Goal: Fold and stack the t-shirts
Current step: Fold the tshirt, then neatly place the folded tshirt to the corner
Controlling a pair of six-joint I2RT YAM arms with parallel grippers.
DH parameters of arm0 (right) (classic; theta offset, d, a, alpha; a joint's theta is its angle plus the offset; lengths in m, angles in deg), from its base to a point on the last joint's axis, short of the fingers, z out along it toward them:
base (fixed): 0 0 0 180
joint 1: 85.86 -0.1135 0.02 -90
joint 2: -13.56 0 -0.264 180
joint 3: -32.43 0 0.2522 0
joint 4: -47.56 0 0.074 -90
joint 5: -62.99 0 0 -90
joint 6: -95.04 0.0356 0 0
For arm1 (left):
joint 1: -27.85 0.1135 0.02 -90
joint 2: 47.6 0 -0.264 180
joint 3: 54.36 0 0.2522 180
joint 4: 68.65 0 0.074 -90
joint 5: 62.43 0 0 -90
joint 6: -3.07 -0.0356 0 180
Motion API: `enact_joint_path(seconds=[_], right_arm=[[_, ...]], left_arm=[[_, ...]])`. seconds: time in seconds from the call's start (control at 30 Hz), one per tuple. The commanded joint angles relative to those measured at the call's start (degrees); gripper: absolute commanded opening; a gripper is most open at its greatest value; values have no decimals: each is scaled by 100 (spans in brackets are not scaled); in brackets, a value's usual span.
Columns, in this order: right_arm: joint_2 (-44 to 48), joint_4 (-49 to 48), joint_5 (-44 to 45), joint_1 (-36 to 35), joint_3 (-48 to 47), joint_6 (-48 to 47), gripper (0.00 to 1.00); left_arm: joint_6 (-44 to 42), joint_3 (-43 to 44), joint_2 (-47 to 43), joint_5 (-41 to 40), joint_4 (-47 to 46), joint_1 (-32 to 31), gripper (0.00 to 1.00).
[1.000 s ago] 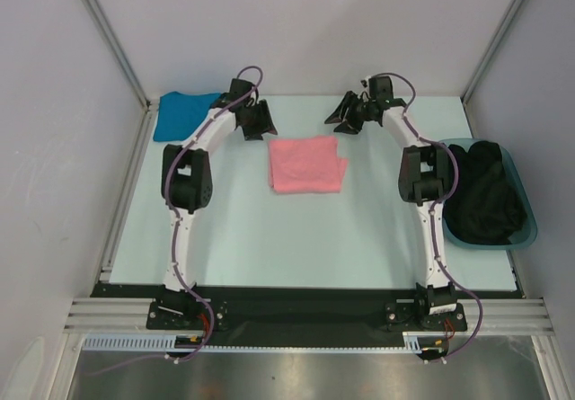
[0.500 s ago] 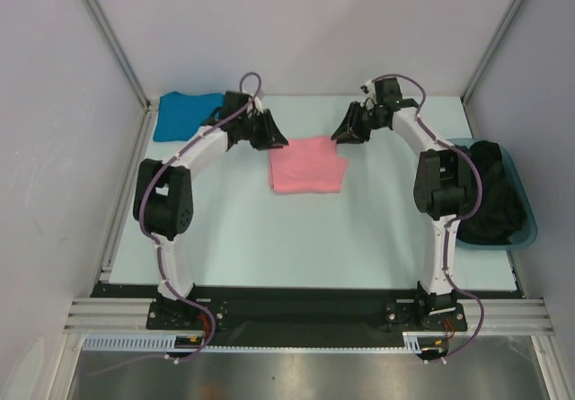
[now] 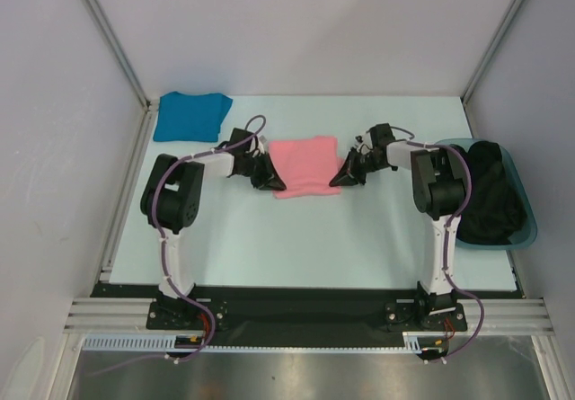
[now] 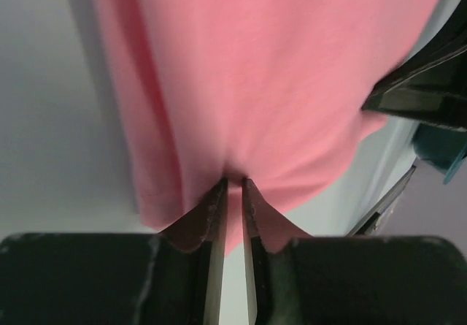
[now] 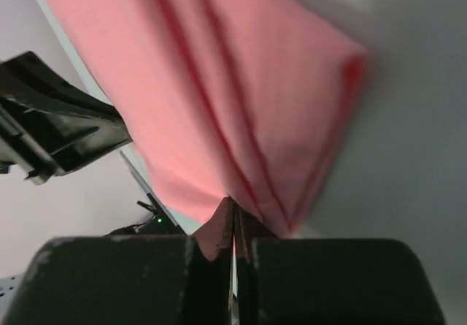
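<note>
Left claw (image 3: 272,182) and right claw (image 3: 340,179) are each pinched shut on a near corner of the folded pink shirt (image 3: 305,160), mid-tabletop (image 3: 296,238). Blue shirt (image 3: 190,116) lies folded far-left, well apart. Tub (image 3: 528,231) holding dark cloth (image 3: 485,193) sits beside the right arm.

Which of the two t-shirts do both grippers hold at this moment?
The salmon pink t-shirt in the middle: the left gripper and right gripper pinch its edges. The teal-blue t-shirt lies apart at the far left corner.
</note>
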Motion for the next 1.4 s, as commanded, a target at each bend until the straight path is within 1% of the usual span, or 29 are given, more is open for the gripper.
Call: enact_joint_path(seconds=[0.0,0.07,0.23,0.33,0.4,0.47,0.53,0.57,0.6,0.63,0.67,0.7,0.73,0.77,0.8,0.83,0.87,0.93,1.0,1.1,1.2,1.23,1.27,1.3,1.33,1.37], right_arm=[[279,-225,29,175,235,-167,0],[375,-137,90,211,402,-229,0],[727,21,213,158,737,-492,0],[1051,495,485,106,685,-799,0],[1358,829,775,53,641,-896,0],[1561,1075,1029,-9,614,-1037,0],[1781,1242,1206,-149,535,-1134,3],[1843,1382,1398,-228,483,-1274,5],[1887,1436,1548,-429,430,-1345,15],[1905,1515,1758,-596,229,-1441,20],[1896,1672,2248,-754,114,-1659,25],[1861,1752,2479,-921,-26,-1827,34],[1791,1849,2699,-1349,-219,-1985,39],[1643,1998,3206,-1536,-560,-2109,43],[1554,2051,3420,-1756,-746,-2310,50],[1475,2078,3526,-2036,-914,-2373,53],[1335,2096,3588,-2178,-1202,-2408,56],[1237,2105,3667,-2442,-1407,-2365,64],[1079,2131,3860,-2610,-1653,-2469,73],[886,2166,4396,-3066,-1776,-2742,80],[702,2105,4835,-3427,-1707,-3006,83],[683,2009,4967,-3515,-1663,-3328,84],[692,1903,5264,-3629,-1567,-3488,85],[709,1789,5372,-3821,-1470,-3638,86],[770,1658,5469,-3928,-1225,-3822,85],[815,1326,5670,-4016,-1075,-4224,85]], left_arm=[[5,-409,-234,67,-123,33,18],[-170,-628,-323,-21,-80,33,18],[-793,-717,-726,-214,447,25,21],[-1066,-700,-999,-416,816,33,22],[-1155,-708,-1350,-504,1062,33,24],[-1295,-752,-1779,-803,1177,33,30],[-1366,-779,-2018,-943,1361,86,33],[-1384,-787,-2106,-953,1414,121,33],[-1384,-805,-2299,-962,1511,147,33],[-1401,-840,-2387,-988,1546,191,33],[-1410,-858,-2501,-1101,1590,218,36],[-1393,-884,-2607,-1128,1634,235,37],[-1349,-971,-2834,-1181,1661,296,37],[-1305,-1024,-2950,-1251,1678,341,38],[-1253,-1103,-3073,-1339,1670,385,38],[-1122,-1261,-3344,-1366,1661,507,39],[-1042,-1340,-3468,-1392,1670,586,41],[-849,-1568,-3862,-1445,1713,814,43],[-813,-1701,-4127,-1524,1801,912,46],[-839,-1973,-4628,-1612,1959,983,47],[-716,-2403,-5173,-1709,2039,1035,50],[-594,-2614,-5288,-1700,2065,1105,51],[-549,-2694,-5384,-1717,2126,1140,51],[-514,-2756,-5490,-1778,2318,1150,52],[-444,-2861,-5526,-1849,2416,1158,53],[-417,-2931,-5596,-1945,2478,1167,53]])
